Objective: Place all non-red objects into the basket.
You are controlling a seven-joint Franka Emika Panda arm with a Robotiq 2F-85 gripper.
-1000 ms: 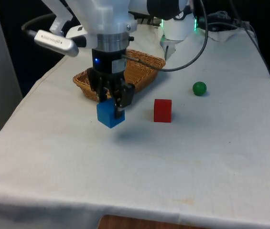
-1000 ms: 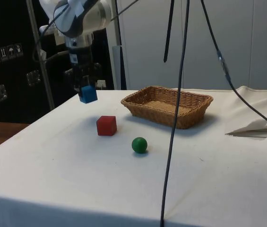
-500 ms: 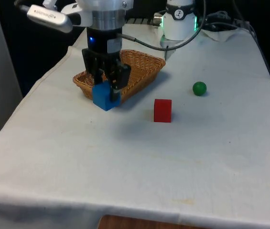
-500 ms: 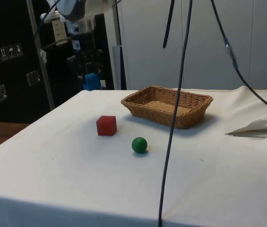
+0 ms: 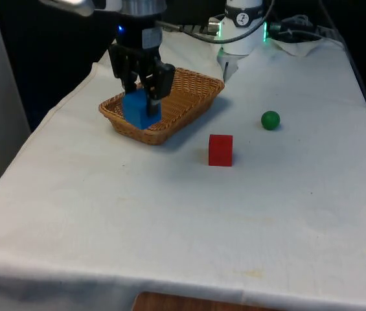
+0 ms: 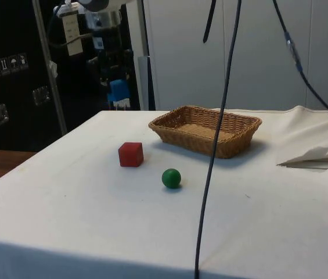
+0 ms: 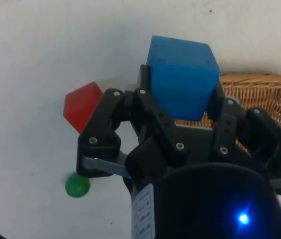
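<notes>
You see a blue cube (image 5: 141, 110) between black fingers (image 5: 159, 83), a tan woven basket (image 5: 189, 103), a red cube (image 5: 220, 149) and a green ball (image 5: 270, 120) on the white-clothed tabletop (image 5: 170, 214).

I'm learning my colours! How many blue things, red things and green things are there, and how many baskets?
Blue: 1, the blue cube held in the gripper
Red: 1, the red cube on the table
Green: 1, the green ball on the table
Baskets: 1, the wicker basket
Total: 4 things
</notes>
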